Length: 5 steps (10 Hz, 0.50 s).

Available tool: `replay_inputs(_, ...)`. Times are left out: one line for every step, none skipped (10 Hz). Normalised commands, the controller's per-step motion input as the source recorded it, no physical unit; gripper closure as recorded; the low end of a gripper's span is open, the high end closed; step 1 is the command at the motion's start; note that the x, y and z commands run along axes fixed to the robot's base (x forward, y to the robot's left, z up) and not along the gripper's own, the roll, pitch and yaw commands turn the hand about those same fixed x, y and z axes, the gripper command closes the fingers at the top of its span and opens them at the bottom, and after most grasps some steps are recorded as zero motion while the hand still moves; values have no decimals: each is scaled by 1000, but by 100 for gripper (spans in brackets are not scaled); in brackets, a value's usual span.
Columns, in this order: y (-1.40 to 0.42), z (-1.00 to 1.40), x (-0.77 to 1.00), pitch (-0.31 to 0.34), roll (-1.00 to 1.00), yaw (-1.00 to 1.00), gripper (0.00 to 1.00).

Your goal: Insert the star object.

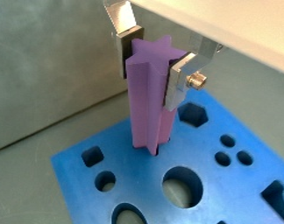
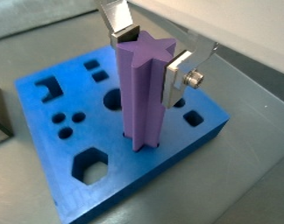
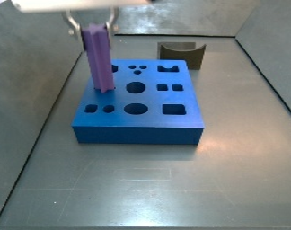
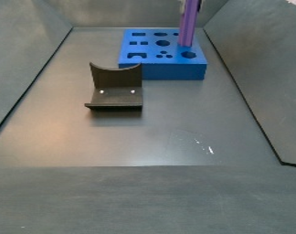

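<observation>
The star object (image 1: 151, 101) is a long purple rod with a star-shaped end, standing upright. My gripper (image 1: 152, 74) is shut on its upper part, one silver finger (image 1: 181, 83) on each side. It shows the same way in both wrist views (image 2: 145, 96). The rod's lower end meets the top of the blue block (image 1: 232, 188) with shaped holes and seems to sit in a hole there; how deep is hidden. In a side view the rod (image 3: 100, 58) stands near the middle of the block's (image 3: 136, 128) left edge, under my gripper (image 3: 92, 25). It also shows in the other side view (image 4: 188, 23).
A dark olive curved piece (image 4: 114, 89) stands on the grey floor apart from the blue block (image 4: 163, 69); it also shows behind the block (image 3: 181, 54). Grey walls enclose the floor on all sides.
</observation>
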Motion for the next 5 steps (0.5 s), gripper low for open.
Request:
replay_inputs(0, -911, 60, 74, -23, 0, 100)
replay_inputs(0, -874, 0, 56, 51, 17, 100)
replay_inputs(0, -391, -86, -27, 7, 20, 100)
replay_inputs(0, 0, 0, 0, -6, 0, 100)
replay_inputs(0, 0, 0, 0, 0, 0, 100)
